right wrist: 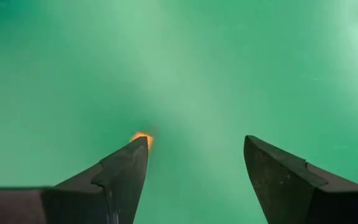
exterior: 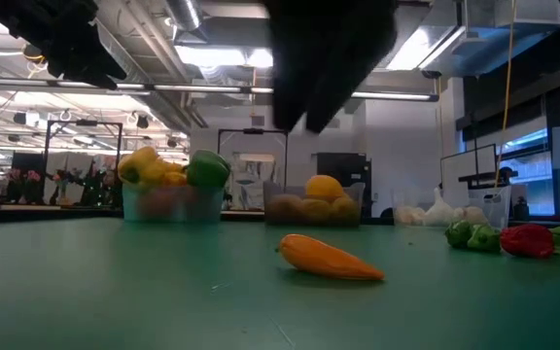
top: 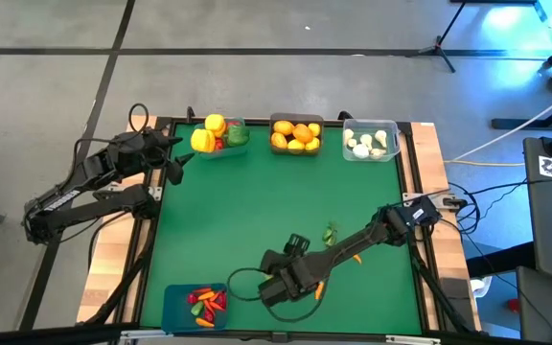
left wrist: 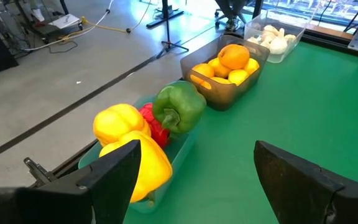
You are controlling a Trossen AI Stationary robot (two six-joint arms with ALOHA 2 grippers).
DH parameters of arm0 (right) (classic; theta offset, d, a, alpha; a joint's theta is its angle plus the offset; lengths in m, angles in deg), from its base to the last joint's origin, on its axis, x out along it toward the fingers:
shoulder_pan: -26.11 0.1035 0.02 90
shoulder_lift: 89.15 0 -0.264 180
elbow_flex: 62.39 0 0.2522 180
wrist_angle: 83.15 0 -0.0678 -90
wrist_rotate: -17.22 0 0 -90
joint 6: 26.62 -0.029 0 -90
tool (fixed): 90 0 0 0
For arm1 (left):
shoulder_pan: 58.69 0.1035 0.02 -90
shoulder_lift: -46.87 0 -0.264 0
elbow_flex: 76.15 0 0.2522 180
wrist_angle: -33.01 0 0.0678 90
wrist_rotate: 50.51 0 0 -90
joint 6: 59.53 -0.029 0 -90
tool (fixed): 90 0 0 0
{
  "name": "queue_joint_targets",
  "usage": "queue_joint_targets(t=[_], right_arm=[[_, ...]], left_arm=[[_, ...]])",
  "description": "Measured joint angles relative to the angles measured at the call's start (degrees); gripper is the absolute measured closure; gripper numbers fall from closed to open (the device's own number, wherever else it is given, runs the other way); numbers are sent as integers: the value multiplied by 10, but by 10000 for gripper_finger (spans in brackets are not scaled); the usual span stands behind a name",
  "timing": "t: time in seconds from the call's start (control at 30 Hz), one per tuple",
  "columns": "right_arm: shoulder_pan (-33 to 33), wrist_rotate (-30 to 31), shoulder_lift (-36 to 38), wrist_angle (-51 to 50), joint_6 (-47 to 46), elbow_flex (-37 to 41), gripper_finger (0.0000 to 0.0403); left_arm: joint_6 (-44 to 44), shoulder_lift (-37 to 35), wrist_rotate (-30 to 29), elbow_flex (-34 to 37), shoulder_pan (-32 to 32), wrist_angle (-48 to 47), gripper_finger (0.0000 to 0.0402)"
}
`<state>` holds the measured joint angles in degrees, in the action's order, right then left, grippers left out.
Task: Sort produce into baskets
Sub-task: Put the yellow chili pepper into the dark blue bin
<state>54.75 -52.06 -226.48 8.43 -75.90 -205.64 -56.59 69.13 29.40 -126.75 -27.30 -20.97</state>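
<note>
My right gripper [right wrist: 194, 143] hangs open above the green table near its front edge [top: 290, 286], with nothing between its fingers. An orange chilli [exterior: 329, 258] lies on its side on the mat just below and beside it; only its tip [right wrist: 143, 138] shows past one finger. My left gripper [left wrist: 197, 149] waits open at the far left, next to the teal basket [top: 220, 136] of yellow, red and green peppers. The dark basket [top: 296, 134] holds oranges and lemons, the clear basket [top: 370, 141] holds garlic, and the blue basket [top: 195, 305] holds red chillies.
Loose produce lies right of my right gripper: a small green piece [top: 331, 233], another orange piece [top: 357, 257], and green and red pieces [exterior: 499, 238] in the low view. Three baskets line the far edge. The mat's middle [top: 257, 206] is bare.
</note>
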Motion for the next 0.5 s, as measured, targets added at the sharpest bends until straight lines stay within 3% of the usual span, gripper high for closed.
queue_joint_targets(t=[0.13, 0.27, 0.4, 0.5], right_arm=[[2, 1, 42, -46, 2, 44, 139], [3, -25, 138, -31, 2, 110, 139], [8, 29, 272, 0, -30, 212, 139], [21, 101, 398, 21, -117, 333, 139]], left_arm=[[0, 0, 0, 0, 0, 0, 93], [0, 0, 0, 0, 0, 0, 93], [0, 0, 0, 0, 0, 0, 93], [0, 0, 0, 0, 0, 0, 93]])
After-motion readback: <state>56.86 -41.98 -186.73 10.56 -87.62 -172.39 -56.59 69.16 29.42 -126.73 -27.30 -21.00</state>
